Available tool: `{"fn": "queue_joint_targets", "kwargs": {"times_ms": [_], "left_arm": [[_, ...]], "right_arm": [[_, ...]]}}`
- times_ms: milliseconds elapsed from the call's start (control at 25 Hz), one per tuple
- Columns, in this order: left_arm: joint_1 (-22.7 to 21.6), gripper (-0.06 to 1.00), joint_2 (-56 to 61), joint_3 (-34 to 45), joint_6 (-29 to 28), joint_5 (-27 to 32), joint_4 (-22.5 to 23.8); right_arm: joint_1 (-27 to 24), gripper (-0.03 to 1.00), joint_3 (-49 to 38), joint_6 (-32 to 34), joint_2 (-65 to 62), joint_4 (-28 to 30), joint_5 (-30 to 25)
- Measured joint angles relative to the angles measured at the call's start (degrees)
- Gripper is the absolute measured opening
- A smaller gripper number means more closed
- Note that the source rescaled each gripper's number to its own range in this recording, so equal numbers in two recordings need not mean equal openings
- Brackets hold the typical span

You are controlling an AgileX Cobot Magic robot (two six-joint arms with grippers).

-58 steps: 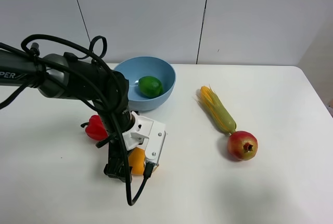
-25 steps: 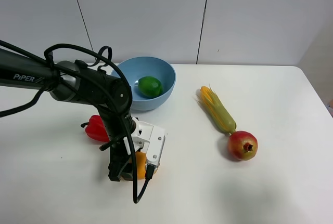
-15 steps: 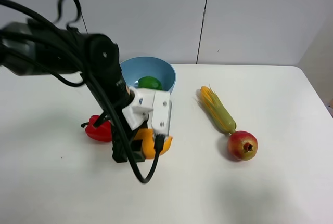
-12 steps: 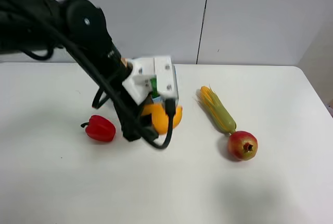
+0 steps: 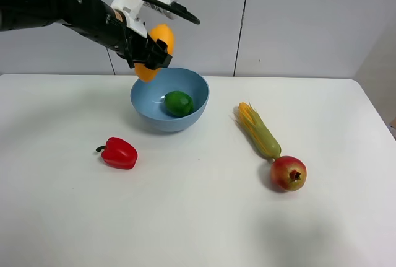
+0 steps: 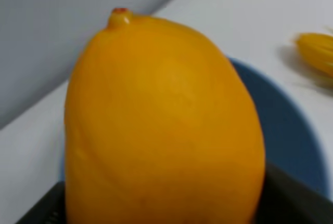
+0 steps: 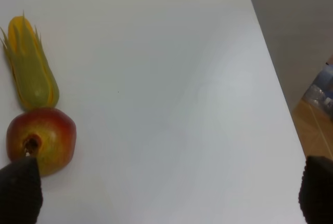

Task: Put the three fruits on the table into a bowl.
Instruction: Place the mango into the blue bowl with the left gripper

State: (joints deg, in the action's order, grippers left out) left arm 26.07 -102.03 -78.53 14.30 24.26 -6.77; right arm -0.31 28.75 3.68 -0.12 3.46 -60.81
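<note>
My left gripper (image 5: pixel 150 49) is shut on the orange-yellow mango (image 5: pixel 154 52) and holds it in the air above the far left rim of the light-blue bowl (image 5: pixel 151 116). The mango fills the left wrist view (image 6: pixel 161 125), with the bowl (image 6: pixel 291 146) below it. The green lime (image 5: pixel 178 103) lies inside the bowl. The red-yellow pomegranate (image 5: pixel 288 173) lies on the white table (image 5: pixel 204 217) at the right, touching the tip of the corn; it also shows in the right wrist view (image 7: pixel 41 139). My right gripper (image 7: pixel 166 193) is open and empty; only its fingertips (image 7: pixel 20 193) show.
A red bell pepper (image 5: pixel 118 153) lies on the table left of the bowl's front. A green-husked corn ear (image 5: pixel 258 131) lies right of the bowl and also shows in the right wrist view (image 7: pixel 31 70). The table's right edge (image 7: pixel 270 78) is near.
My left gripper closed on the mango on the table beside the pepper, lifted it, and carried it back and up to above the bowl. The pomegranate, corn, pepper and lime have not moved.
</note>
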Motion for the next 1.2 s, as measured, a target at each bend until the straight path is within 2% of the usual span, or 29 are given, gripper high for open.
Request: {"fn": "queue_joint_targets", "kwargs": {"times_ms": [200, 520, 720, 760, 840, 880, 920, 1000, 1200], "left_arm": [[-2.95, 0.01, -6.28, 0.0, -1.83, -4.64, 0.9], [-2.69, 0.01, -12.15, 0.0, -1.99, -7.54, -1.57], [-2.69, 0.03, -12.23, 0.0, -1.1, -7.84, -0.36], [-2.69, 0.2, -12.23, 0.0, -1.15, -7.98, -0.01], [-2.69, 0.69, -12.03, 0.0, -2.45, -8.94, 0.1], [-2.69, 0.82, -11.88, 0.0, -3.74, -9.36, 0.23], [-2.69, 0.9, -11.55, -0.02, -4.86, -9.79, 0.41], [-2.69, 0.96, -10.69, -0.02, -7.19, -10.13, 1.09], [-2.19, 0.98, -6.58, -0.02, -10.23, -6.35, 1.66]], "right_arm": [[0.0, 1.0, 0.0, 0.0, 0.0, 0.0, 0.0], [0.0, 1.0, 0.0, 0.0, 0.0, 0.0, 0.0], [0.0, 1.0, 0.0, 0.0, 0.0, 0.0, 0.0], [0.0, 1.0, 0.0, 0.0, 0.0, 0.0, 0.0], [0.0, 1.0, 0.0, 0.0, 0.0, 0.0, 0.0], [0.0, 1.0, 0.0, 0.0, 0.0, 0.0, 0.0], [0.0, 1.0, 0.0, 0.0, 0.0, 0.0, 0.0], [0.0, 1.0, 0.0, 0.0, 0.0, 0.0, 0.0], [0.0, 1.0, 0.0, 0.0, 0.0, 0.0, 0.0]]}}
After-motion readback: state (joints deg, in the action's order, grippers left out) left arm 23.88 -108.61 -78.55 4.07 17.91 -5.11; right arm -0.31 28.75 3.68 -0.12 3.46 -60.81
